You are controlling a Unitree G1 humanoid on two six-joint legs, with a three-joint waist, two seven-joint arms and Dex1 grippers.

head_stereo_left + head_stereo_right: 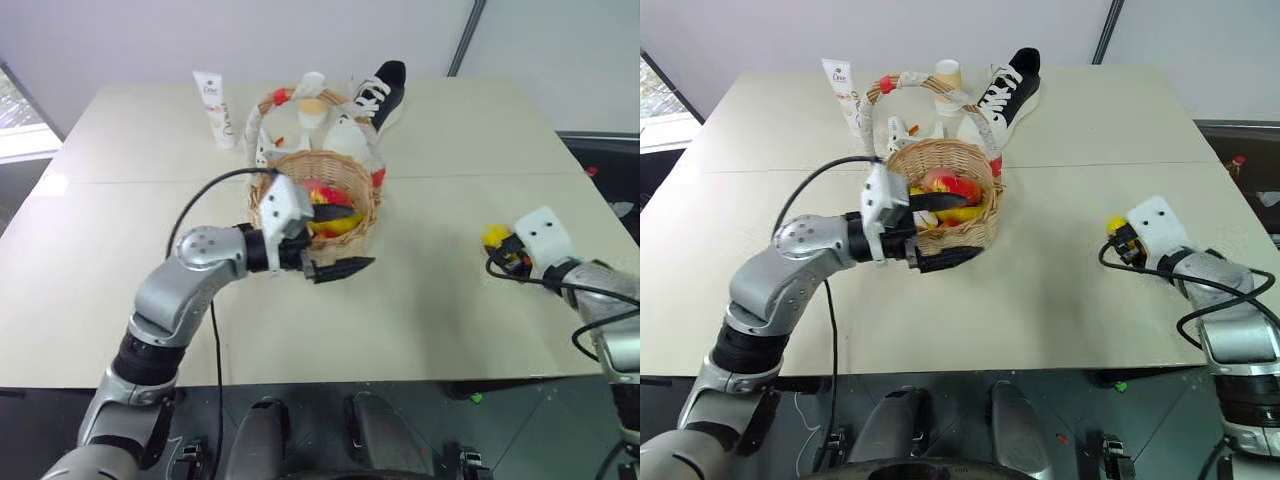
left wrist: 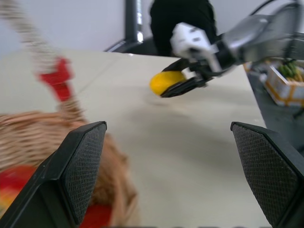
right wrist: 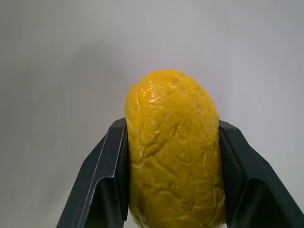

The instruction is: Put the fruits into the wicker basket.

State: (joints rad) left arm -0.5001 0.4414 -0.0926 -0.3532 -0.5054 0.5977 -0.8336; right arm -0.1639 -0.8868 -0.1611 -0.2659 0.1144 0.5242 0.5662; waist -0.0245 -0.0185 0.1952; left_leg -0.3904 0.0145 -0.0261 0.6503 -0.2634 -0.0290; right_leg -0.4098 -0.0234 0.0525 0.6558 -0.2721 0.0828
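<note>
The wicker basket (image 1: 368,205) stands mid-table, its white-wrapped handle arching over it. Red and yellow fruits (image 1: 952,186) lie inside; I cannot tell them apart. My left gripper (image 1: 340,240) is open at the basket's near side, one finger over the rim and one outside the wall, with nothing between them. Far to the right, a small yellow lemon (image 3: 173,147) sits between the fingers of my right gripper (image 1: 503,252), which is shut on it just above the table. The left wrist view shows that lemon (image 2: 166,81) and the right gripper (image 2: 185,78) across the tabletop.
Behind the basket stand a black-and-white shoe (image 1: 385,90), a tan paper cup (image 1: 312,105) and a white tube (image 1: 215,108). Bare table (image 1: 430,310) lies between the basket and my right gripper. The table's front edge is close below both arms.
</note>
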